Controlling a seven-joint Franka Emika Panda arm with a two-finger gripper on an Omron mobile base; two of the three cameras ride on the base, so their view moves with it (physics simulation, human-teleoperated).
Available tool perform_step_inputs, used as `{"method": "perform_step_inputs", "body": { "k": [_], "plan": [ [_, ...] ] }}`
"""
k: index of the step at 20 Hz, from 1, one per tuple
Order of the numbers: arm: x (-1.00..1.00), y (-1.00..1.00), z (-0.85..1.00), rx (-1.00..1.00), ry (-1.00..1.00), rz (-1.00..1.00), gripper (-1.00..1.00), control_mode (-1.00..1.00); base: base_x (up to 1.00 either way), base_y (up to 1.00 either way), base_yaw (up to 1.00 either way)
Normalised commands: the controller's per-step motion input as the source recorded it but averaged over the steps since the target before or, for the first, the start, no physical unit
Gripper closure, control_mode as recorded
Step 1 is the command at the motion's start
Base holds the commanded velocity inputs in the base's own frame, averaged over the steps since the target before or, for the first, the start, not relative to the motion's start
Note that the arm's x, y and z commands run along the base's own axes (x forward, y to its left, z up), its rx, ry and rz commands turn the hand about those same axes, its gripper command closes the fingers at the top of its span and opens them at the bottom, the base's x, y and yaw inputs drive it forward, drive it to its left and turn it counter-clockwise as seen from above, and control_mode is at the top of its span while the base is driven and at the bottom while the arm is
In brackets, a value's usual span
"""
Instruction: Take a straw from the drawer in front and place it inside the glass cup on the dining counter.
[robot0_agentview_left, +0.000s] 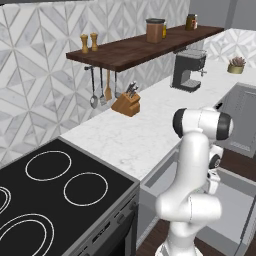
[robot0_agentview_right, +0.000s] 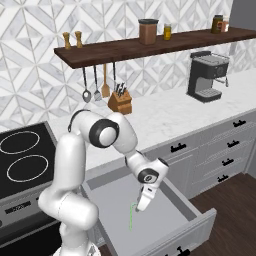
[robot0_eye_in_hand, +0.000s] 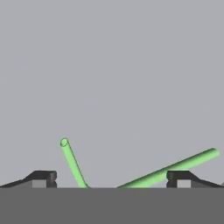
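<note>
Your fingers (robot0_eye_in_hand: 112, 179) stand spread wide and pinch nothing, poised just above the straw (robot0_eye_in_hand: 175, 165), with its green length passing between them. That straw (robot0_agentview_right: 132, 216) lies on the grey floor of the pulled-out drawer (robot0_agentview_right: 192, 210), which sits below the marble tabletop (robot0_agentview_right: 165, 117) near the stove (robot0_agentview_right: 22, 157).

— How's the light for you?

— Even and flat, as you'd expect from a render: bright on the marble worktop (robot0_agentview_left: 135, 135), no glare.

— Shadows?

— You get soft ones under the shelf (robot0_agentview_right: 150, 47) and inside the drawer (robot0_agentview_right: 165, 215).

— Sharpness?

— The base views look coarse and slightly soft. The hand view is crisp; your straw (robot0_eye_in_hand: 72, 162) edges show clean against plain grey.
</note>
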Motion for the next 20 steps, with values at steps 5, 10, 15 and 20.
{"method": "perform_step_inputs", "body": {
  "k": [5, 10, 15, 20],
  "plan": [
    [0.02, 0.0, -0.16, 0.0, 0.0, 0.0, -1.0, -1.0, 0.0, 0.0, 0.0],
    [0.02, 0.01, -0.16, 0.0, 0.0, 0.0, -1.0, -1.0, 0.0, 0.0, 0.0],
    [0.03, 0.0, -0.14, 0.0, 0.0, 0.0, -1.0, -1.0, 0.0, 0.0, 0.0],
    [0.0, 0.0, -0.08, 0.0, 0.0, 0.0, -1.0, -1.0, 0.0, 0.0, 0.0]
  ]
}}
